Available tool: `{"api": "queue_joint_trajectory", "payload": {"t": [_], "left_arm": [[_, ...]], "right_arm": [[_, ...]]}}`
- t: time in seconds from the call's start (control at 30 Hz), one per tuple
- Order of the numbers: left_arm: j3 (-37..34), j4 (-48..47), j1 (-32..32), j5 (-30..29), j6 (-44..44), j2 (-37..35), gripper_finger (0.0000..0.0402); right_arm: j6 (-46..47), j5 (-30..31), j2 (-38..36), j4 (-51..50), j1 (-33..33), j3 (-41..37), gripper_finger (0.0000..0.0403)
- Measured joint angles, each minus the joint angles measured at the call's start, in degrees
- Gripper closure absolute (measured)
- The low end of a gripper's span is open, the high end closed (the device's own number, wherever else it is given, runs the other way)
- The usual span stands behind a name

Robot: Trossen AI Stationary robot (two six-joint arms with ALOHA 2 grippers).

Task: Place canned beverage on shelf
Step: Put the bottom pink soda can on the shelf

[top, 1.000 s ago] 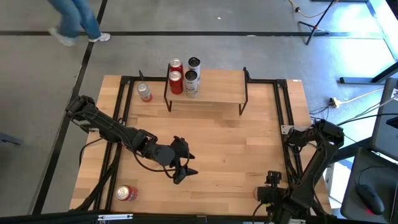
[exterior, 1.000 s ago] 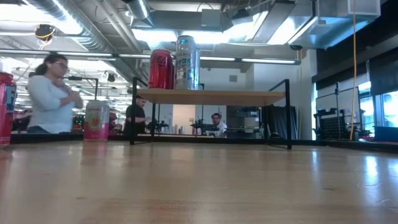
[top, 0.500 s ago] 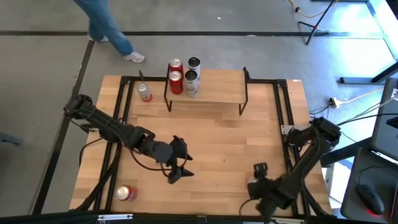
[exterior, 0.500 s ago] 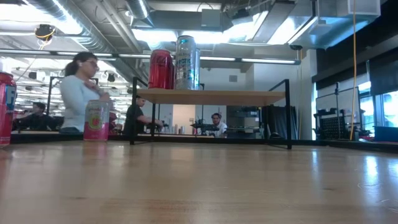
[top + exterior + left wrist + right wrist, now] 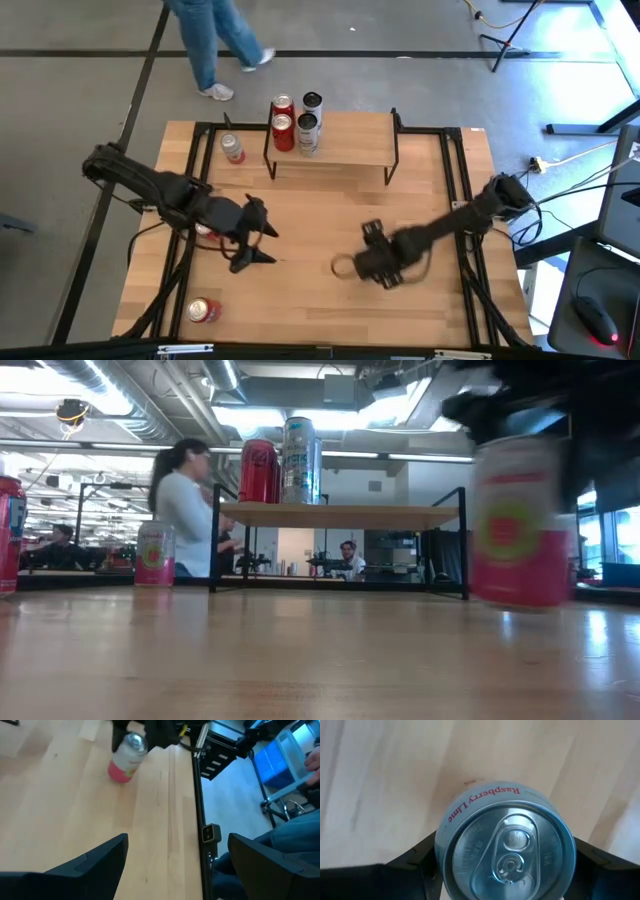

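Note:
A pink "Raspberry Lime" can [image 5: 505, 845] [image 5: 520, 525] stands upright between the fingers of my right gripper [image 5: 502, 865]. It is over the middle of the table, in front of the shelf [image 5: 345, 266]. The shelf [image 5: 350, 150] is a small wooden board on black legs at the far side, and several cans [image 5: 295, 120] stand on its left end. My left gripper [image 5: 262, 245] hangs open over the table's left half with nothing between its fingers [image 5: 175, 870]. The held can [image 5: 125, 762] also shows in the left wrist view. My right gripper pinches the can's side wall just below the top rim [image 5: 439, 855], one finger on each opposite side. The fingers come from above, pointing down. The can is upright, its lid facing up; whether its bottom is clear of the tabletop I cannot tell.
A pink can [image 5: 232, 148] stands on the table left of the shelf. A red can [image 5: 204, 310] lies near the front left corner. Black frame rails [image 5: 455, 180] run along the table's sides. A person [image 5: 215, 40] walks past beyond the far edge.
My right gripper has swung from the near right corner toward the middle of the table, leftward and away from the near edge, rolling its wrist and carrying the pink can. My left gripper has drawn back toward the left edge and risen. The person has walked rightward.

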Motion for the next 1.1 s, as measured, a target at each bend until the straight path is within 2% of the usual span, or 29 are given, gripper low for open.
{"api": "queue_joint_trajectory", "payload": {"t": [0.2,0.4,0.53,0.73,1.1], "left_arm": [[0.0,-4.58,0.49,0.0,1.97,-5.69,0.0072],[-0.02,-4.97,0.49,-0.18,4.47,-7.67,0.0072],[-0.02,-4.99,0.48,-0.22,4.59,-7.68,0.0072],[-0.02,-4.73,0.47,-0.49,4.58,-7.46,0.0072],[-0.09,-4.51,0.47,-1.52,4.43,-7.48,0.0072]], "right_arm": [[-9.42,-4.75,-0.09,6.99,-11.3,0.9,0.0132],[-12.46,-10.28,-0.09,8.27,-17.48,0.94,0.0132],[-13.06,-14.02,-0.09,6.38,-18.14,0.92,0.0129],[-14.23,-13.86,1.21,7.79,-17.86,0.92,0.0099],[-14.38,-12.1,3.48,8.25,-17.82,0.98,0.0088]]}}
